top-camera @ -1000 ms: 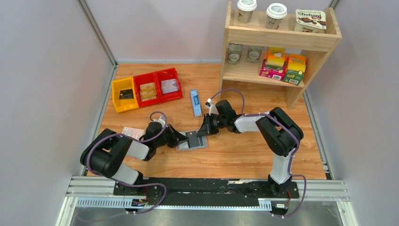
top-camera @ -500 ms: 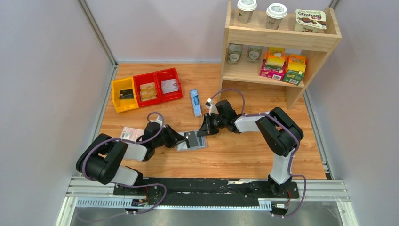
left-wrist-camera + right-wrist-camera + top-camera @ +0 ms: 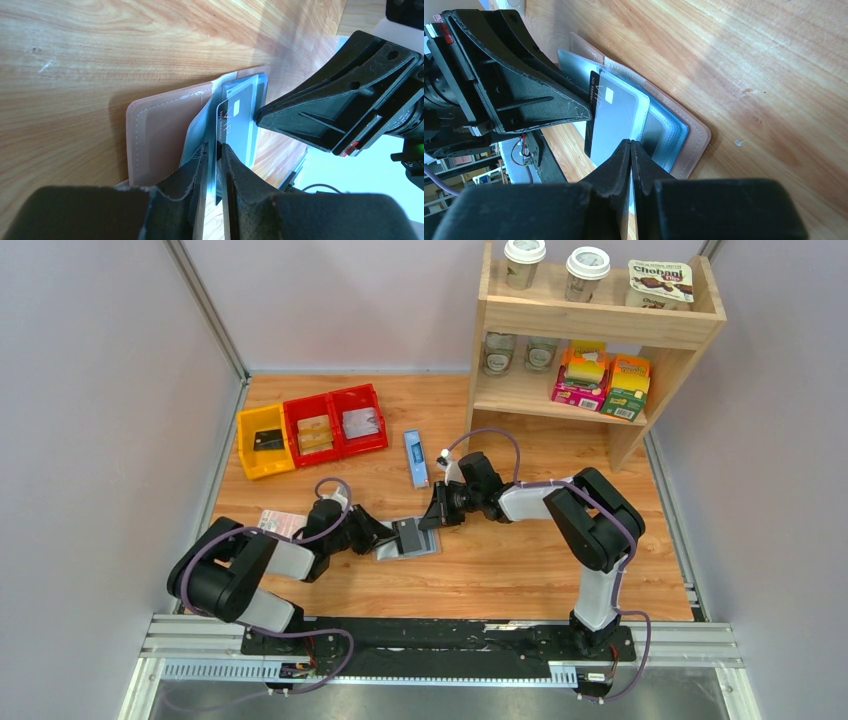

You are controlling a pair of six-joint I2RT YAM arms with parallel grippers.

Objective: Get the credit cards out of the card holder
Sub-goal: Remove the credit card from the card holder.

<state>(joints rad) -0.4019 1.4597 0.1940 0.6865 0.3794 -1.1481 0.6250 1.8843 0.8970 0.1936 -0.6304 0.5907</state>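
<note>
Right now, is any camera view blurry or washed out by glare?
Top external: sharp, evenly lit. Left wrist: left fingers blur up close, lower-right background blown white, credit card crisp. Right wrist: right fingers soft, glare streak on the table.

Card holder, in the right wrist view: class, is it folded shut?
No, the card holder lies open on the table, its blue slots showing and a dark card sticking out.

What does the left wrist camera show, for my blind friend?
The left pincer has its fingers slightly apart around the edge of a dark credit card that sticks out of an open tan card holder with blue lining, on a wooden table. The right pincer, shut, points at the holder from the right.
</note>
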